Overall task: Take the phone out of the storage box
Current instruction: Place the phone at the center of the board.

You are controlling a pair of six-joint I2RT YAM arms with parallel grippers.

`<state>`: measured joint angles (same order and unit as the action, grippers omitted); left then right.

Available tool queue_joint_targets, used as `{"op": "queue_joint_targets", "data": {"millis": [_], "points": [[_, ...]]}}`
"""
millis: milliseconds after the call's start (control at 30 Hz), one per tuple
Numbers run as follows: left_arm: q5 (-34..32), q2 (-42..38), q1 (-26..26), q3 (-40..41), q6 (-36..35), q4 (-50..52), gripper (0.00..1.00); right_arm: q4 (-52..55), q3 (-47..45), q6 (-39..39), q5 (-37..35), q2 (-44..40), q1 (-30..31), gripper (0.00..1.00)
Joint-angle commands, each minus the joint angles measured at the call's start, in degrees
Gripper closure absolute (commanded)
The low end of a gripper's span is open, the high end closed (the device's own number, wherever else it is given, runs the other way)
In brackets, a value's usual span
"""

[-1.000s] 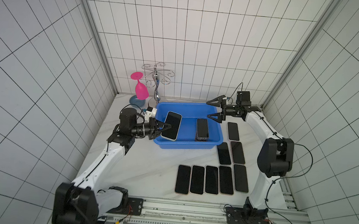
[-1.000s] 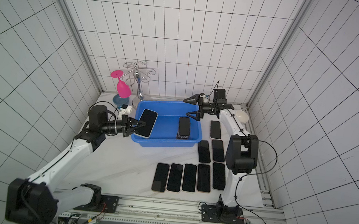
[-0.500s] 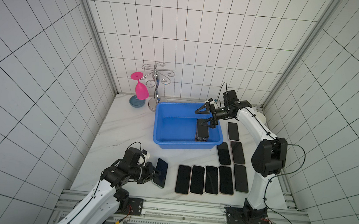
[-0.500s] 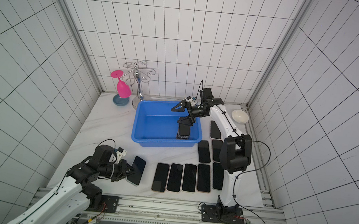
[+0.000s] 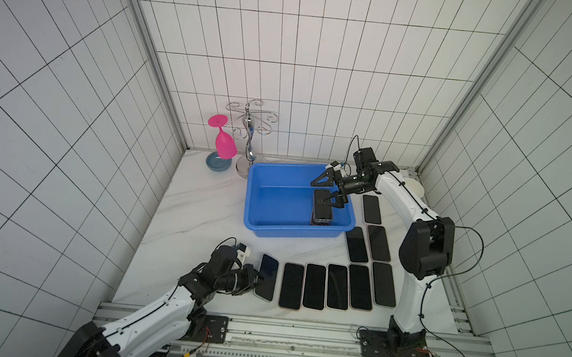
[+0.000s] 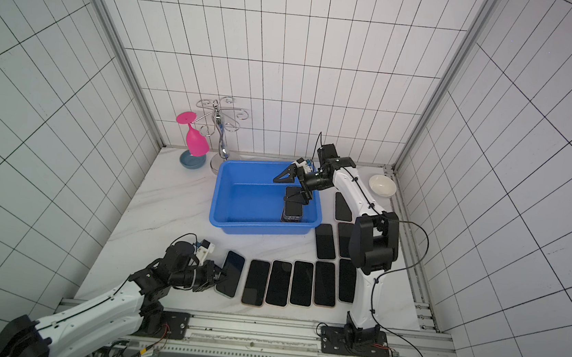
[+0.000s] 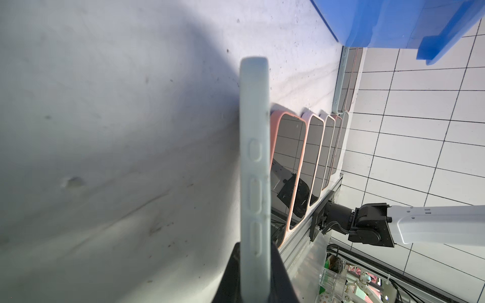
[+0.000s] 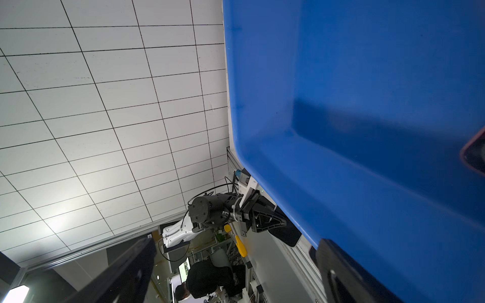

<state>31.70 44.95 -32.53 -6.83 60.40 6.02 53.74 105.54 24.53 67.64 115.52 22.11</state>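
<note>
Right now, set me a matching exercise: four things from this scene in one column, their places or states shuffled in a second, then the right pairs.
Column one
1. left gripper
2. right gripper
3. pink glass
4. white bowl

Column two
A. open, over the phone inside the storage box
B. upside down at the wire rack
C. on the table, in the back corner by the right arm
D. shut on the pale-cased phone beside the front row

Pairs: 1-D, 2-A, 3-B, 4-C
</note>
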Motion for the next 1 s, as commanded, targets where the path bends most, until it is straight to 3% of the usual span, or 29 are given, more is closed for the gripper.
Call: {"op": "queue_joint_targets", "data": {"millis": [0,100,200,367,533,600,733,767,833,967], "points": [[-0.6,0.3,-1.4,3.0,2.7,0.6,1.00,1.6,-1.5,-2.1,0.2,0.9,0.4,0.01],[0.4,-1.6,-1.6,4.7,2.9,1.6,0.98,2.1,-1.6,-2.5,0.6,1.5,0.4,0.01],[0.9,-3.1,-1.7,5.8,2.8,3.8,0.70,2.2,-1.4,-2.6,0.6,1.9,0.4,0.01],[0.6,-2.5,-1.7,6.1,2.6,3.3,0.38,2.8,-0.5,-3.0,0.7,3.3,0.4,0.01],[0.5,1.1,-1.7,5.2,1.9,1.9,0.32,3.5,0.1,-3.5,0.6,4.0,0.6,0.01],[-1.0,2.6,-1.7,3.9,0.8,4.0,0.24,3.5,0.0,-3.7,0.5,4.2,0.7,0.01],[-8.1,5.8,-1.3,-3.0,-3.2,15.7,0.10,4.2,0.9,-4.0,-0.4,4.6,0.5,0.01],[-9.4,6.5,-0.8,-5.4,-4.2,19.0,0.02,5.1,1.8,-4.4,-1.5,4.8,0.4,0.01],[-11.9,8.2,0.1,-9.2,-5.4,22.9,0.02,7.8,4.2,-5.6,-6.3,5.5,0.1,0.01],[-13.9,13.1,3.0,-17.0,-8.7,29.4,0.02,16.3,13.5,-7.1,-22.8,8.9,-0.2,0.01]]}}
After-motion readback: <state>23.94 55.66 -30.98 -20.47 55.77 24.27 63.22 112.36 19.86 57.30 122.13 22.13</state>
